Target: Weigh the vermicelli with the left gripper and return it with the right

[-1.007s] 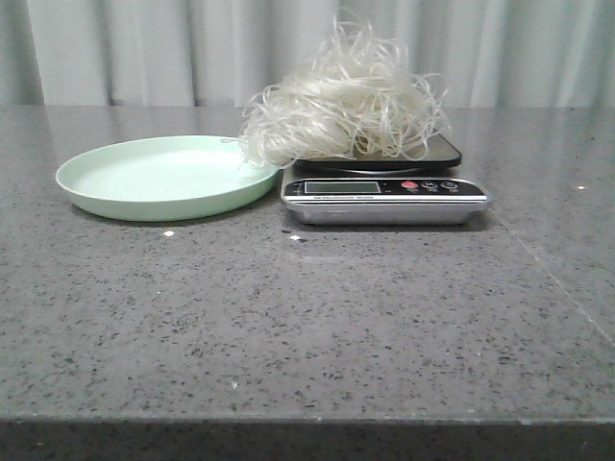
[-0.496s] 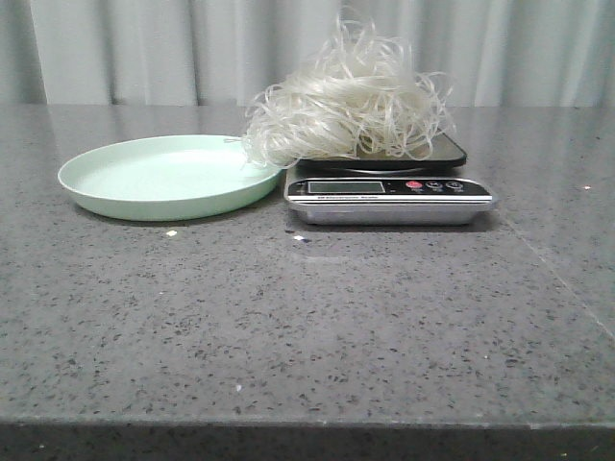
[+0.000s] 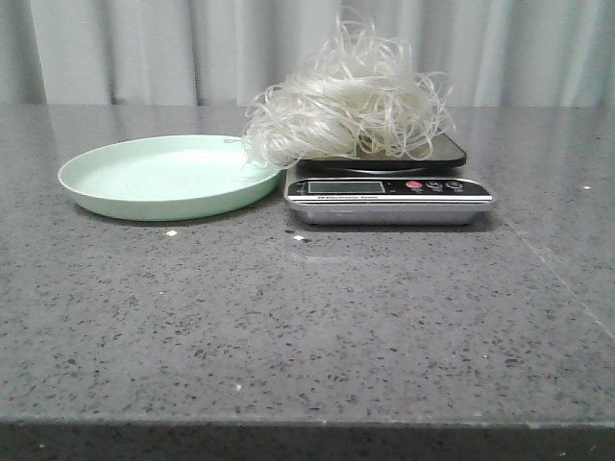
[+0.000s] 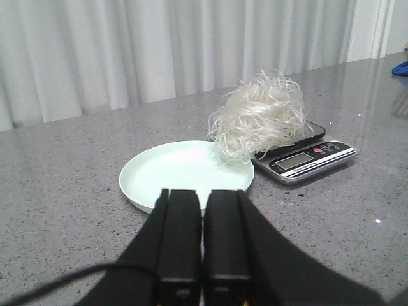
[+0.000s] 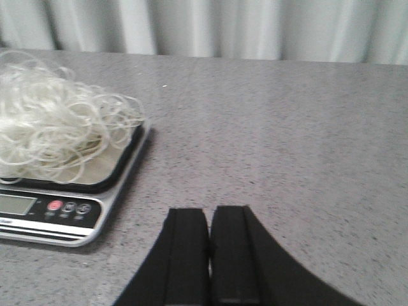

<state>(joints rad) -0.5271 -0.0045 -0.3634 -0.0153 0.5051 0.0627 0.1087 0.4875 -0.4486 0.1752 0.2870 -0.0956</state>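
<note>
The vermicelli, a fluffy tangle of thin white strands, lies on the dark platform of the silver kitchen scale, its left edge hanging over the rim of the mint-green plate. It also shows in the left wrist view and the right wrist view. My left gripper is shut and empty, back from the plate. My right gripper is shut and empty, to the right of the scale. Neither gripper shows in the front view.
The grey speckled table runs to a front edge near the bottom of the front view. A grey curtain hangs behind the table. A blue object lies at the far edge in the left wrist view.
The front view has shifted very slightly; the vermicelli, scale and plate stay where they were.
</note>
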